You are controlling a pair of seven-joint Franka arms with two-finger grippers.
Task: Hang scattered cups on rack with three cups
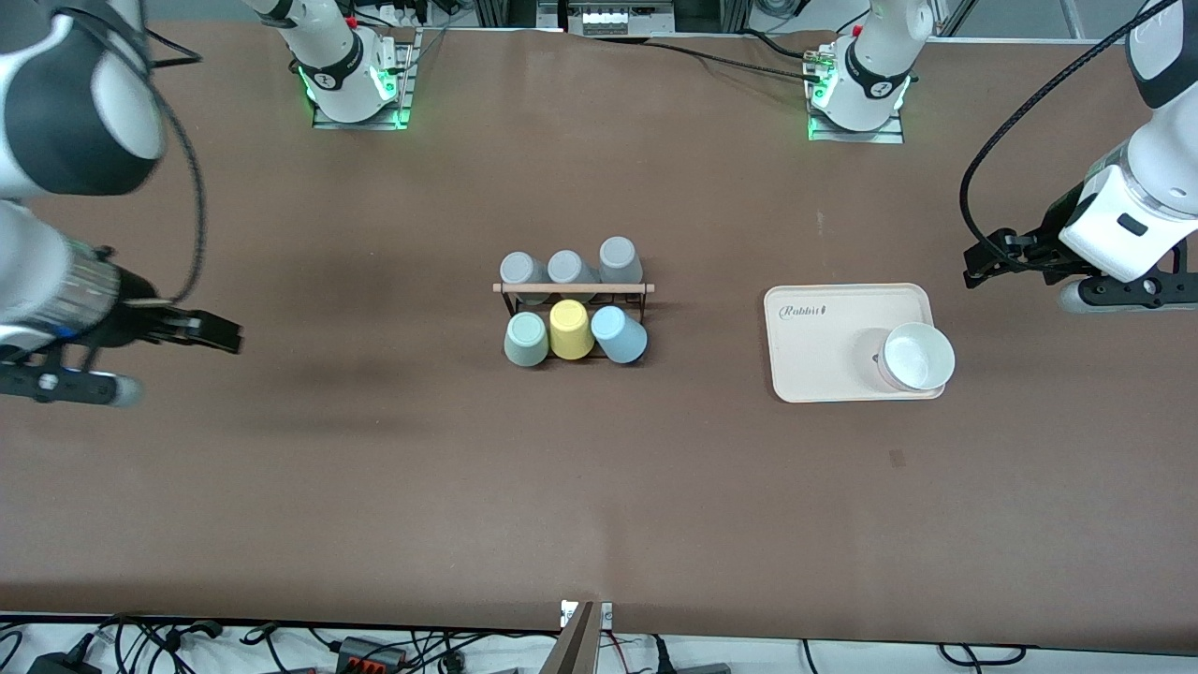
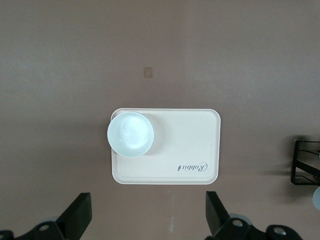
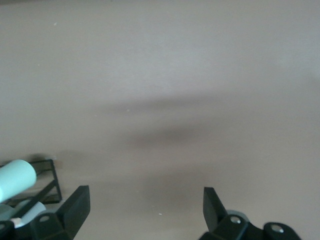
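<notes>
The rack [image 1: 573, 288], black wire with a wooden top rod, stands mid-table. The pale sage-green cup [image 1: 526, 339] and the light blue cup [image 1: 620, 334] sit bottom-up on its nearer row, either side of a yellow cup [image 1: 570, 329]. Three grey cups [image 1: 567, 269] fill the farther row. My right gripper [image 1: 220, 334] is open and empty over bare table toward the right arm's end; its wrist view shows the green cup [image 3: 15, 180] and a rack corner [image 3: 49, 177]. My left gripper [image 1: 987, 260] is open and empty beside the tray; its gripper [image 2: 147, 220] also shows in its wrist view.
A cream tray [image 1: 814, 346] lies toward the left arm's end of the table and carries a white bowl [image 1: 919, 356]. Both show in the left wrist view, tray [image 2: 190, 145] and bowl [image 2: 130, 134]. Brown table surface surrounds the rack.
</notes>
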